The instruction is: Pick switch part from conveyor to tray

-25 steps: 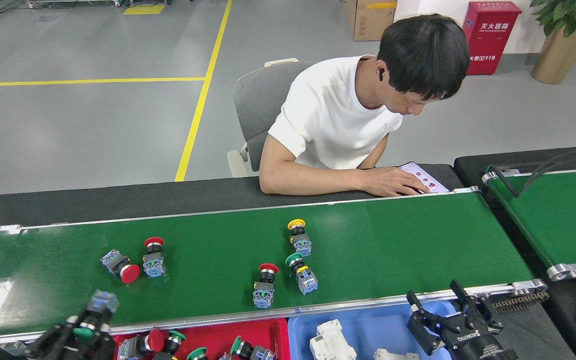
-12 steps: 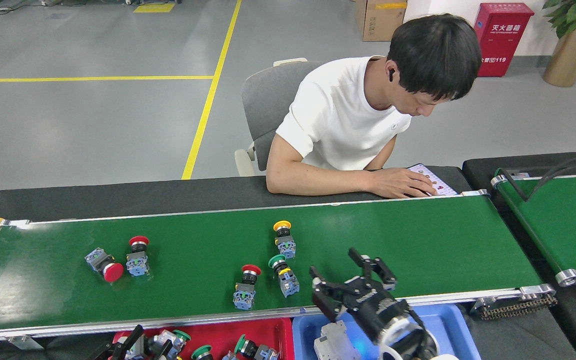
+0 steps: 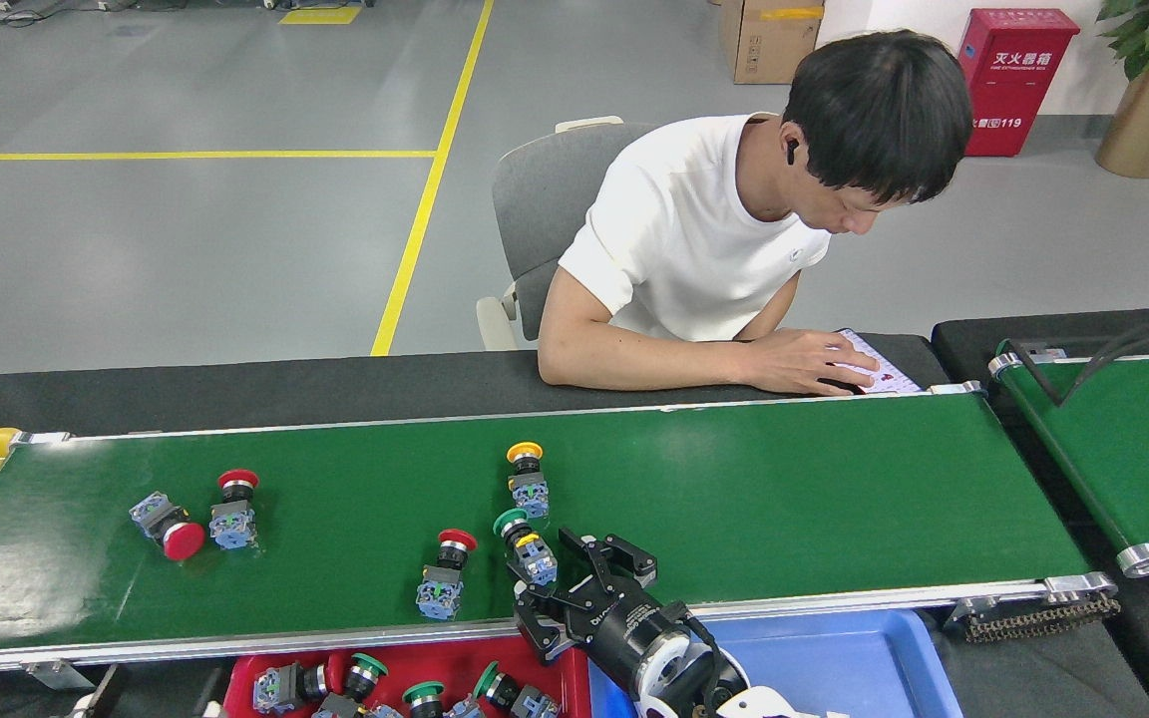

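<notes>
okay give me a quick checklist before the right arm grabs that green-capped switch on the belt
1. Right gripper open: ok, fingers spread.
2. Gripper at the green-capped switch: ok, just right of it, over the conveyor.
3. Switch between the fingers: not ok, it lies beside them.
4. Neighbours clear: cannot tell; the red-capped switch lies close on the left.
5. Red tray has room: cannot tell, only its top edge shows, already holding switches.
6. Person's hand off the belt: ok, resting beyond the far rail.
</notes>
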`<action>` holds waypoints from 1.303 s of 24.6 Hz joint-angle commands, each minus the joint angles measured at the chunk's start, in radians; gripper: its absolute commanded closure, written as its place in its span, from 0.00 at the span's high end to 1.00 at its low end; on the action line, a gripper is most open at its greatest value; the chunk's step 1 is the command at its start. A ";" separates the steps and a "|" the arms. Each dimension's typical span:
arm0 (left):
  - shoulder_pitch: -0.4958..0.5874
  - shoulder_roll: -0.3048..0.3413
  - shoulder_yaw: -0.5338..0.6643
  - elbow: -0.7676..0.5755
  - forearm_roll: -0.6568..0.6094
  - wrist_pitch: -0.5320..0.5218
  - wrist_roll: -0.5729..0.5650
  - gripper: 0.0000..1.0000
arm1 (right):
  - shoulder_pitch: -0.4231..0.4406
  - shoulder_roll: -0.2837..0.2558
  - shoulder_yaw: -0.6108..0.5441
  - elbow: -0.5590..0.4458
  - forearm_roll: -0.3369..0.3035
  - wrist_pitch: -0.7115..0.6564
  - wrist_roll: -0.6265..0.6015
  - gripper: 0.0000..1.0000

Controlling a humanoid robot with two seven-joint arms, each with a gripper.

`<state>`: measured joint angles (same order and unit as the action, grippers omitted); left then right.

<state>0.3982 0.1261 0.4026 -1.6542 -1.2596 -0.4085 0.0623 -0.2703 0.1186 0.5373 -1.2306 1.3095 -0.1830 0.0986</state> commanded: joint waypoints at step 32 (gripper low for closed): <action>-0.713 0.198 -0.145 0.761 -0.215 0.116 -0.012 0.81 | 0.054 -0.129 -0.293 -0.265 -0.305 -0.369 0.174 0.98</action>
<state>-0.2968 0.3050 0.2648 -0.8903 -1.4731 -0.2894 0.0421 -0.1962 -0.0114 0.2780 -1.4772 1.0097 -0.6137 0.2729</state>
